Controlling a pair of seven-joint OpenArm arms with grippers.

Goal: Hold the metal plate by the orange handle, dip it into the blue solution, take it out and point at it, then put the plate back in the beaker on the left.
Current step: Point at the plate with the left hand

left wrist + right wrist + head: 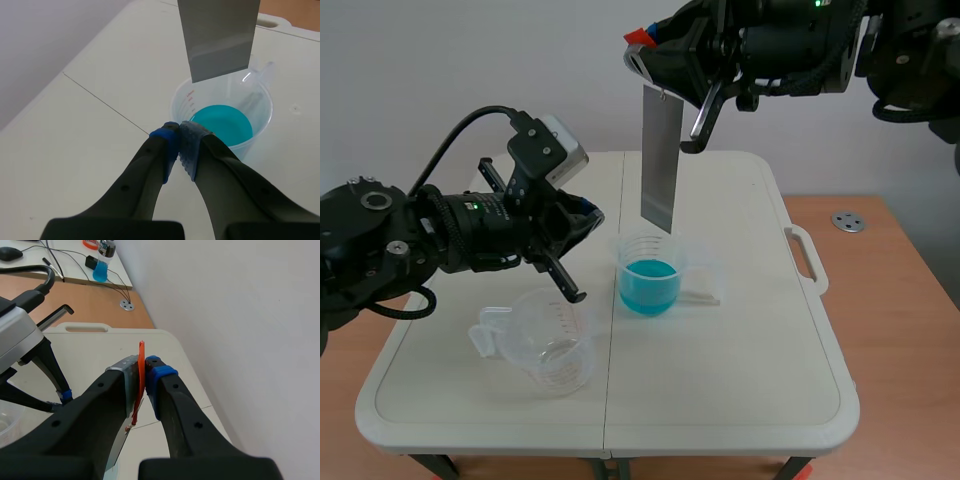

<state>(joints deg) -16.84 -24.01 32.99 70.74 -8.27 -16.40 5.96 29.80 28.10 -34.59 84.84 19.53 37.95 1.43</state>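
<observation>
Right tool (145,371) is squeezed tight on the orange handle (141,360), way up high. That way the metal plate (660,160) hangs straight down and no finger touches the metal part. The plate's low edge is just above the rim of the beaker (650,248) w/ the blue solution (649,276), at 12 o'clock from it, out of the blue stuff. I think it's kept right over the cup so drips fall back in. A band near the low edge looks a bit darker in the left wrist view, maybe wet, can't tell for sure.

Left tool (179,134) is clenched w/ nothing in it, tips pressed together like one finger. It sits at abt 9 o'clock from the blue beaker, aimed toward the plate and cup. Looks like the "point at it" step to me.

Empty beaker (545,345) waits on the table (740,380) at abt 7 o'clock from the blue one, under the left arm. Plate goes there next, so the left arm prob. has to back off first.
</observation>
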